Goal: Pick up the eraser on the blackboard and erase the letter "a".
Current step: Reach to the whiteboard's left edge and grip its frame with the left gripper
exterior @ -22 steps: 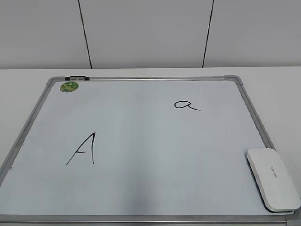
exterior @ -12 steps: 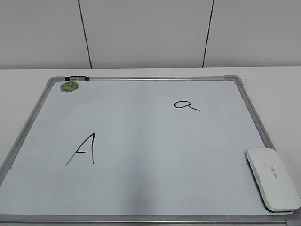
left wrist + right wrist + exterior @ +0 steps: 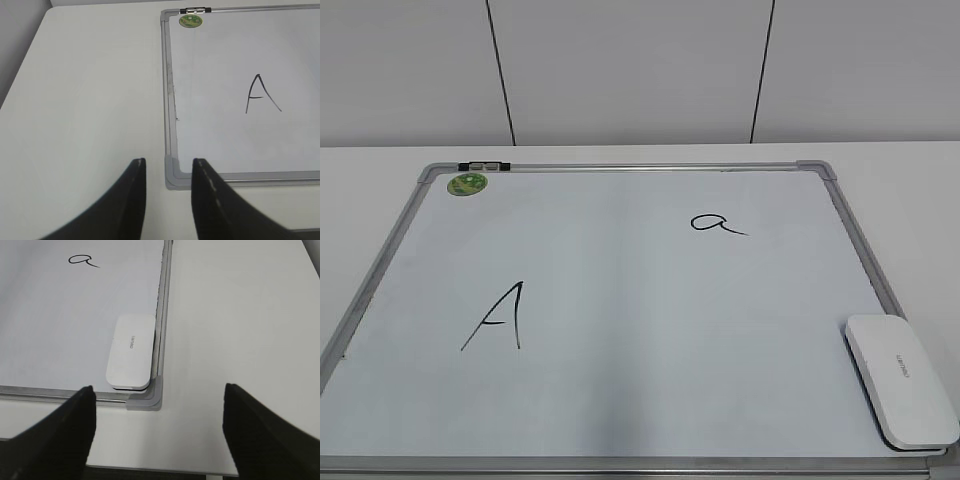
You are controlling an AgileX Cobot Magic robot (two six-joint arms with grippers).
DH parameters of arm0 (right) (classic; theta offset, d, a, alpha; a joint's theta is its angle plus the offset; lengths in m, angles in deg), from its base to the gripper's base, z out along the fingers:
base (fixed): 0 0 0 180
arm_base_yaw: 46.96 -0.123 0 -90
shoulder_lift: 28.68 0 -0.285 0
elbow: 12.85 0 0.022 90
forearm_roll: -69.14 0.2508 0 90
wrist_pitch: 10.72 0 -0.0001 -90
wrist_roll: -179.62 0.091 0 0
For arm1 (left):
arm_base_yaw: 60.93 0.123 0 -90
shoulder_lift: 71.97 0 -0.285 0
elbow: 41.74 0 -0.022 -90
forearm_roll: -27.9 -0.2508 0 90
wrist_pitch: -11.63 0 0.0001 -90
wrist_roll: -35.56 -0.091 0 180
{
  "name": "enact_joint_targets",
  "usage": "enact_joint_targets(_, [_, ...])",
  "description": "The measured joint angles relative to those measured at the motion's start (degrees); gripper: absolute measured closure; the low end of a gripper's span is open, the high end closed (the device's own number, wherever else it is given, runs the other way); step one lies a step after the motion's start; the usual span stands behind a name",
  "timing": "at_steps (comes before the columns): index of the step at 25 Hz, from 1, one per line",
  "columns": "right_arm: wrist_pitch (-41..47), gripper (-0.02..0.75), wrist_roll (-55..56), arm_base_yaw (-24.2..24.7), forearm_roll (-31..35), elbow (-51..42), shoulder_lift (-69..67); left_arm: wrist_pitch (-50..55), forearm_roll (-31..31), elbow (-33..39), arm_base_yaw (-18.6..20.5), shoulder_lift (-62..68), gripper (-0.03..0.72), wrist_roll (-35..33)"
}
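Observation:
The blackboard (image 3: 620, 400), a white board with a grey frame, lies flat on the table. The white eraser (image 3: 900, 378) rests on its near right corner; it also shows in the right wrist view (image 3: 131, 351). The small cursive letter "a" (image 3: 717, 224) is at the upper right of the board, and shows in the right wrist view (image 3: 83, 260). My right gripper (image 3: 159, 390) is wide open and empty, hanging near the table's front edge, short of the eraser. My left gripper (image 3: 168, 162) is open and empty by the board's near left corner (image 3: 172, 175).
A large capital "A" (image 3: 498, 318) is drawn at the board's lower left. A small green round magnet (image 3: 467, 184) sits at the far left corner beside a metal clip (image 3: 483, 165). A white wall stands behind the table.

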Motion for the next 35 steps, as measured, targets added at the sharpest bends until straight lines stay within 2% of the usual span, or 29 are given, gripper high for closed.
enact_joint_targets(9, [0.0, 0.152, 0.0, 0.0, 0.0, 0.0, 0.0, 0.0, -0.04, 0.0, 0.0, 0.0, 0.46, 0.0])
enact_joint_targets(12, [0.0, 0.152, 0.0, 0.0, 0.0, 0.0, 0.0, 0.0, -0.14, 0.0, 0.0, 0.0, 0.437, 0.0])
enact_joint_targets(14, [0.0, 0.152, 0.0, 0.0, 0.0, 0.0, 0.0, 0.0, -0.28, 0.0, 0.0, 0.0, 0.378, 0.0])
enact_joint_targets(18, [0.0, 0.152, 0.0, 0.0, 0.0, 0.0, 0.0, -0.6, -0.28, -0.69, 0.0, 0.0, 0.15, 0.0])
enact_joint_targets(21, [0.0, 0.152, 0.0, 0.0, 0.0, 0.0, 0.0, -4.55, -0.41, -2.18, 0.0, 0.6, 0.052, 0.0])
enact_joint_targets(25, [0.0, 0.152, 0.0, 0.0, 0.0, 0.0, 0.0, -12.28, -0.74, -2.88, 0.0, 6.8, 0.029, 0.0])
enact_joint_targets(31, [0.0, 0.152, 0.0, 0.0, 0.0, 0.0, 0.0, -26.82, -0.74, -3.35, 0.0, 25.02, 0.029, 0.0])
enact_joint_targets(35, [0.0, 0.152, 0.0, 0.0, 0.0, 0.0, 0.0, -33.72, -0.74, -6.32, 0.0, 38.44, 0.03, 0.0])
